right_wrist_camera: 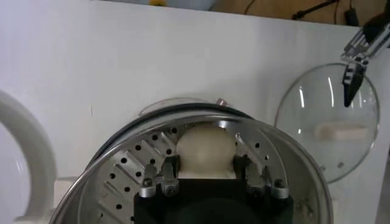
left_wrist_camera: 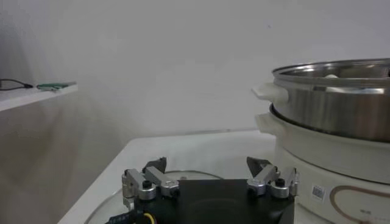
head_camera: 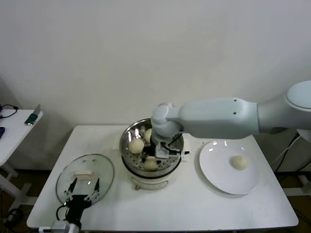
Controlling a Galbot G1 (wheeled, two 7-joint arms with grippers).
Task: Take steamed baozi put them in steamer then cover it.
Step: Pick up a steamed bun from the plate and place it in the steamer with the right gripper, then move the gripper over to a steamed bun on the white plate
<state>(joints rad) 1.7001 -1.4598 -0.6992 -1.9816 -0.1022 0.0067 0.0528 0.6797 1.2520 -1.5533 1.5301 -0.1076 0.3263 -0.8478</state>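
Observation:
The steel steamer [head_camera: 127, 138] stands mid-table on its white base. Three off-white baozi are in it: two [head_camera: 136, 145] [head_camera: 148, 134] at the back left, and one [head_camera: 150, 164] at the front. My right gripper [head_camera: 160, 154] reaches into the steamer and is opening around the front baozi [right_wrist_camera: 205, 149], which sits low on the perforated tray [right_wrist_camera: 131, 164]. A fourth baozi [head_camera: 238, 162] lies on the white plate [head_camera: 214, 172] to the right. My left gripper [head_camera: 83, 187] is open and empty, parked over the glass lid [head_camera: 85, 170].
The glass lid with its white handle lies flat at the table's front left and also shows in the right wrist view [right_wrist_camera: 332, 122]. A side table [head_camera: 14, 128] with small items stands at the far left. The steamer wall [left_wrist_camera: 341, 115] rises close to my left gripper [left_wrist_camera: 207, 167].

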